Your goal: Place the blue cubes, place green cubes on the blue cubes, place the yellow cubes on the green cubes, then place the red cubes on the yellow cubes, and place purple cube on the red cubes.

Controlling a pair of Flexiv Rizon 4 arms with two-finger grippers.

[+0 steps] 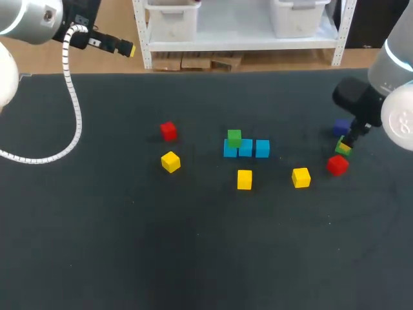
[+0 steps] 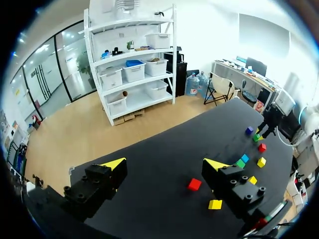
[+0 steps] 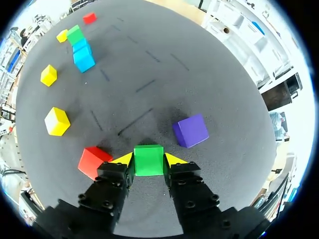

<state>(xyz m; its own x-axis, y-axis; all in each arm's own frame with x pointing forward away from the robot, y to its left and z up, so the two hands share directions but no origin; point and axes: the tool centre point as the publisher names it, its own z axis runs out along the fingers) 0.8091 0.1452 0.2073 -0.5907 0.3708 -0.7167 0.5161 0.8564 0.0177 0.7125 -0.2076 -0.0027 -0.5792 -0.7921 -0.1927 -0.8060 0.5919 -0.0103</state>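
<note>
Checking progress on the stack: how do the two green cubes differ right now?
The stacked green cube rests on one end of the blue cubes, no tool near it; the gripped green cube is clamped between the right tool's fingers. The stacked one is mid-table; the gripped one sits beside the purple cube and a red cube. Both share colour and apparent size.

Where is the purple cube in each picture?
Head view: purple cube at far right, beside the right end effector.
Left wrist view: purple cube far off, by the right arm.
Right wrist view: purple cube just ahead of the right end effector.
Shared landmark: the gripped green cube.
</note>
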